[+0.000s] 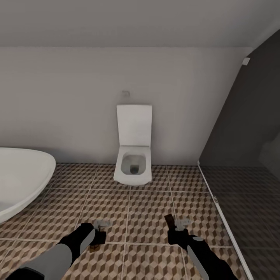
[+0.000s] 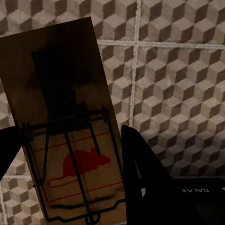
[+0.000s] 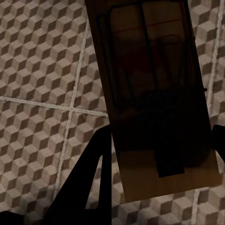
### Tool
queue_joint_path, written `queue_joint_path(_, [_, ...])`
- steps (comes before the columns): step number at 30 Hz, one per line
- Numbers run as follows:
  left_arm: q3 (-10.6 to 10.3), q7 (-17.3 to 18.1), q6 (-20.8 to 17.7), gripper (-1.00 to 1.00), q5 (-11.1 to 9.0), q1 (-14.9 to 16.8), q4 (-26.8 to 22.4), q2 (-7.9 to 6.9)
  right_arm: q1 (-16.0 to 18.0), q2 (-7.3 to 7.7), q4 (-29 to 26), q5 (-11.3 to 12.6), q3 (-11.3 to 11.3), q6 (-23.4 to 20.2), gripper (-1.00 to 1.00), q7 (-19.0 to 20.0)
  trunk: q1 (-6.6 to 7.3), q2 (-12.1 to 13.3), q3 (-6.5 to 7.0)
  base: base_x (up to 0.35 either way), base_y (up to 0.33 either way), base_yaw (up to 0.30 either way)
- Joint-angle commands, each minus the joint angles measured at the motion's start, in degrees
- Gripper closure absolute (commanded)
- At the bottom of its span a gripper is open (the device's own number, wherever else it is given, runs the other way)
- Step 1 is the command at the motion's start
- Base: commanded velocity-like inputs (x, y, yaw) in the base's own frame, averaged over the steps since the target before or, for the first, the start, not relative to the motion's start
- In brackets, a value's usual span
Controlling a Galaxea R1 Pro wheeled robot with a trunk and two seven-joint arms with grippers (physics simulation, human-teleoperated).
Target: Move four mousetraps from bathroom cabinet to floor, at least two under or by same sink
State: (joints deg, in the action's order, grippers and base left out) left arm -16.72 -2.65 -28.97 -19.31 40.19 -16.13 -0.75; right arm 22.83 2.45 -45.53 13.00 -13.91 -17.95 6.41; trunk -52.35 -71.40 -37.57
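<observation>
Two mousetraps are being carried above the bathroom floor [image 1: 132,206]: the left tool [image 1: 98,232] is gripping one mousetrap [image 2: 65,136], and the right tool [image 1: 177,229] is gripping the other mousetrap [image 3: 154,98]. Farther off, a white toilet [image 1: 133,155] is standing against the wall, a bathtub [image 1: 19,175] at left.

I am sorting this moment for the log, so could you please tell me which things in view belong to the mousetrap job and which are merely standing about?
Belonging to the job:
- mousetrap in the left gripper, seen close
- mousetrap in the right gripper, seen close
- bathroom floor, where they must go

Merely standing about:
- toilet
- bathtub
- dark glass partition
</observation>
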Motion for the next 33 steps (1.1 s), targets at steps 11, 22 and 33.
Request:
queue_joint_path(11, [-0.4, -0.1, -0.3, 1.0, -0.4, 0.0, -0.1, -0.05, 0.0, 0.1, -0.3, 0.4, -0.1, -0.3, 1.0, 0.0, -2.42, -4.5, -3.04, 0.0, 0.0, 0.0])
queue_joint_path(22, [-0.4, -0.1, -0.3, 1.0, -0.4, 0.0, -0.1, -0.04, 0.0, 0.1, -0.4, 0.4, -0.1, -0.1, 1.0, 0.0, -4.84, -8.9, -5.83, 0.0, 0.0, 0.0])
queue_joint_path(33, [-0.4, -0.1, -0.3, 1.0, -0.4, 0.0, -0.1, 0.04, 0.0, 0.1, -0.4, 0.4, -0.1, 0.1, 1.0, 0.0, -7.25, -13.3, -7.89, 0.0, 0.0, 0.0])
